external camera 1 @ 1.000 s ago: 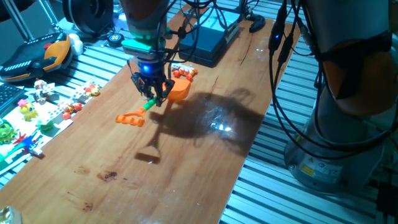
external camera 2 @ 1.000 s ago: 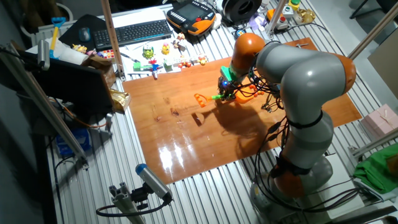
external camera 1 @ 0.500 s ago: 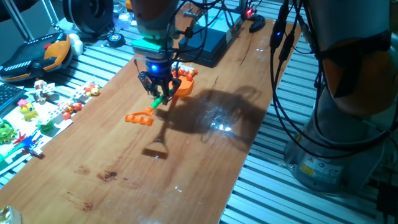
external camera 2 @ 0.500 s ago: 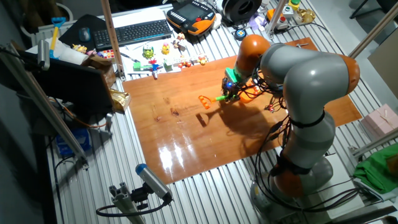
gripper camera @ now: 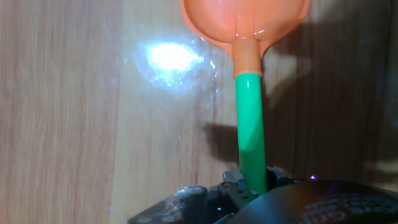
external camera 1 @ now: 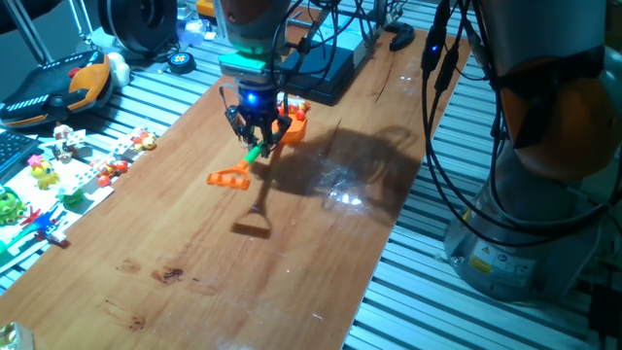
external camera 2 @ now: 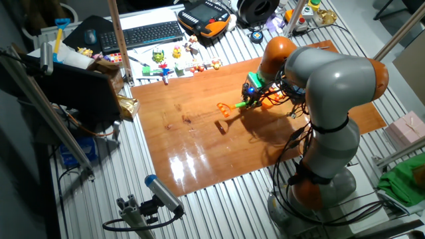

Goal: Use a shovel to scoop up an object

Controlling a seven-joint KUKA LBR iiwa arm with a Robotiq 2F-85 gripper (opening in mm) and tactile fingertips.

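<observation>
My gripper [external camera 1: 258,139] is shut on the green shaft of the shovel [external camera 1: 255,151] and holds it low over the wooden table [external camera 1: 321,233]. The orange blade [external camera 1: 290,127] points toward the far end; the orange D-loop [external camera 1: 228,178] hangs toward the near side. A tiny red-orange and white object [external camera 1: 298,109] shows just beyond the blade's far edge. In the other fixed view, the gripper [external camera 2: 251,93] holds the shovel [external camera 2: 240,103] the same way. The hand view shows the shaft [gripper camera: 250,130] and the empty blade [gripper camera: 245,22]; the object is out of that view.
Small toy figures [external camera 1: 44,175] lie on the slatted bench left of the table. A black box [external camera 1: 326,63] with cables sits at the table's far end. An orange-black pendant [external camera 1: 58,87] lies far left. A keyboard [external camera 2: 149,33] sits beyond the table.
My gripper has carried the shovel along the table toward the far end and the black box. The blade has come closer to the small red-orange and white object. The grip is unchanged.
</observation>
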